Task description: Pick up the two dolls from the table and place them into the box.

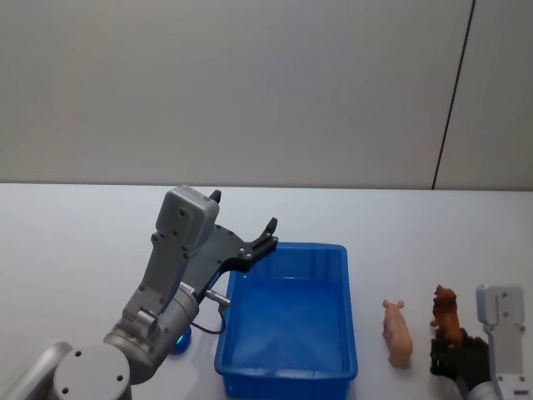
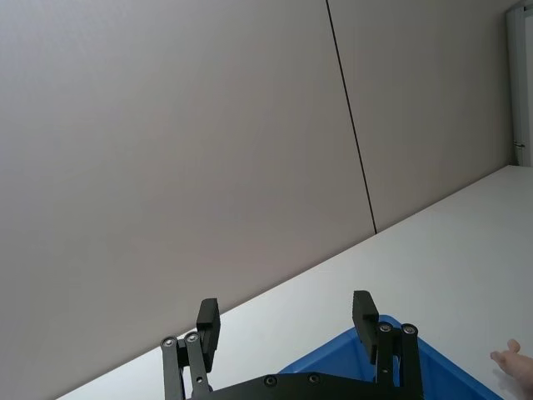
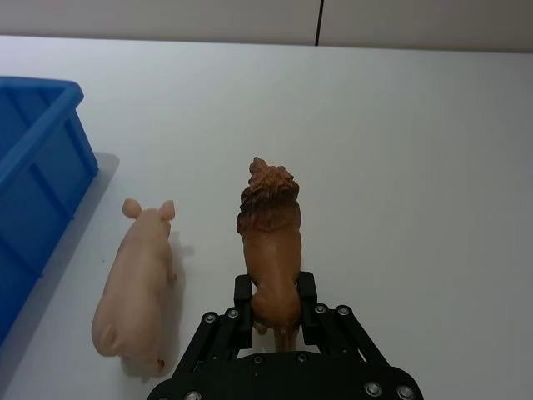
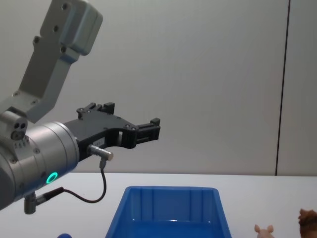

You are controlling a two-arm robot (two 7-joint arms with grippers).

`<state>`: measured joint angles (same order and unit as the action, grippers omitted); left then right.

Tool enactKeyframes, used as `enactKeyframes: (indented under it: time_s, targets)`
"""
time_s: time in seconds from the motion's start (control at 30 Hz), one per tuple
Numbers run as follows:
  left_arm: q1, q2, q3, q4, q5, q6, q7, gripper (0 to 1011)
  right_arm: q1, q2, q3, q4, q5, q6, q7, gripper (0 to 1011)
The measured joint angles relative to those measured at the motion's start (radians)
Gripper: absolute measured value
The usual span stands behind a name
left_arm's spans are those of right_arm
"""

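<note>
Across the chest view, the bottom edge cuts the pig doll (image 4: 264, 229) down to its ears, the lion doll (image 4: 308, 218) to its mane, and the blue bin (image 4: 171, 189) to its far part. The right hand (image 3: 275, 290) grips the lion doll's rump, its fingers (image 3: 241, 293) covering both hind flanks.

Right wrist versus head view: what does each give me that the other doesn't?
Right wrist: the right gripper, fingers pressed on both flanks of the brown lion doll, at its rear. Head: the left gripper, open, raised by the left side of the blue box. Both: the pink pig doll between box and lion on the white table.
</note>
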<state>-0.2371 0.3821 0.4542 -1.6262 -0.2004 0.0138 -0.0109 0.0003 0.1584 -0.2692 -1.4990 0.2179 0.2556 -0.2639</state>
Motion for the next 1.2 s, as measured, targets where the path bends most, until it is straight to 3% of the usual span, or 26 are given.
enactKeyframes:
  time_s: [0.53,0.77,1.2]
  targets:
    - [0.0,0.0,0.0,0.0,0.0,0.0,0.0,1003,-0.007,0.001,0.003,-0.055,-0.078,-0.092,0.002,301]
    - [0.0,0.0,0.0,0.0,0.0,0.0,0.0,1003,-0.002,0.004,0.003,-0.075,-0.104,-0.138,0.059,299]
    - [0.0,0.0,0.0,0.0,0.0,0.0,0.0,1003,0.034,-0.005,-0.005,-0.076,-0.122,-0.187,0.229,299]
